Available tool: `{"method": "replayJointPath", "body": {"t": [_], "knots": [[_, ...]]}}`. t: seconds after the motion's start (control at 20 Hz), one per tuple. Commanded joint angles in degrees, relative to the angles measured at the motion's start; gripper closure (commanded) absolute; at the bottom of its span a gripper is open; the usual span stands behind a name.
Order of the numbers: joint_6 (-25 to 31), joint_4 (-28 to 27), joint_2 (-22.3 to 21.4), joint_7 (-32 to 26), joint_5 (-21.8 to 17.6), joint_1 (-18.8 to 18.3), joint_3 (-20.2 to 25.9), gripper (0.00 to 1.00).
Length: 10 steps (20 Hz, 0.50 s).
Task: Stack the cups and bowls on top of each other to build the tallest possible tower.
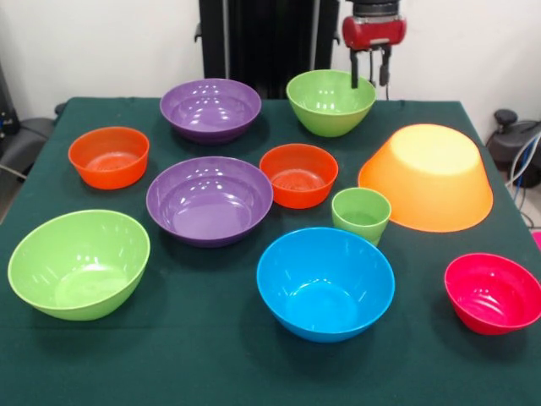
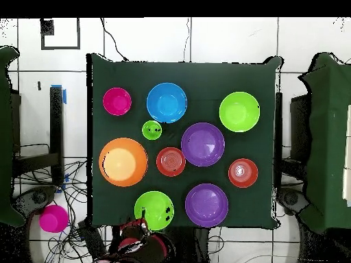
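My gripper (image 1: 369,74) hangs open and empty over the far rim of a light-green bowl (image 1: 330,101) at the table's far side; in the overhead view the gripper (image 2: 139,227) is beside that bowl (image 2: 153,209). One small light-green cup (image 1: 361,214) stands upright mid-table (image 2: 152,129). Around it are a blue bowl (image 1: 325,282), a small orange-red bowl (image 1: 298,174), a wide purple bowl (image 1: 210,200) and the largest orange-yellow bowl (image 1: 427,178), which lies upside down. A second purple bowl (image 1: 210,108), a second orange-red bowl (image 1: 108,156), a second green bowl (image 1: 79,262) and a pink-red bowl (image 1: 493,292) stand apart. Nothing is stacked.
All the things rest on a dark green tablecloth (image 1: 211,364). A pink object (image 2: 53,218) lies off the table near the robot's base, among cables. Black equipment stands at both sides of the table.
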Motion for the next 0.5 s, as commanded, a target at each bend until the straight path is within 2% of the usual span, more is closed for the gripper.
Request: {"method": "replayJointPath", "body": {"t": [0.05,0.3,0.5], "knots": [[-1.89,-0.93,6.44,8.68,1.48,-1.71,1.44,0.00],[-3.23,-1.05,9.36,8.67,4.32,1.15,0.09,0.00],[-2.33,-1.43,8.63,8.79,4.30,1.54,0.53,0.00]]}}
